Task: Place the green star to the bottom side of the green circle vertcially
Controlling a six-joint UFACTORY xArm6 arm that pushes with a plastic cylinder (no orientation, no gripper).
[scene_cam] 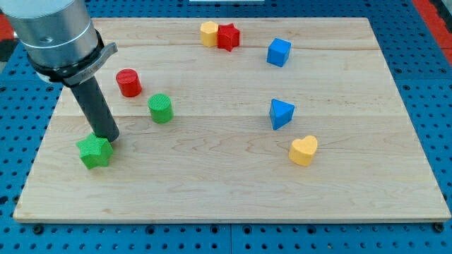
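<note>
- One green star (94,152) lies near the view's left edge of the wooden board (233,190), low on the board, below and to the view's left of the green circle (161,109).
- My tip (110,138) sits at the star's upper right corner, touching it or just beside it; the exact contact is hard to tell.
- The rod is a straight dark bar with nothing on it that opens or closes, and it grips nothing; it only rests at the star's edge.
- The rod slants down from the grey cylindrical arm housing (53,32) at the view's top left, so its lower end lies further to the view's right than its upper end.
- The star is bright green, chunky, with blunt points and a flat top; it lies flat on the board.
- The green circle is a short upright cylinder with ribbed sides, apart from the star.
- The red cylinder (129,82) stands just up and to the view's left of the green circle, apart from it.
- Near the view's top, the yellow block (208,33) and the red star (228,37) touch side by side.
- The blue cube (279,52) sits to their right, the blue triangular block (281,113) well below it, and the yellow heart (304,150) just below that.
- No writing or labels show on any block or on the board.
</note>
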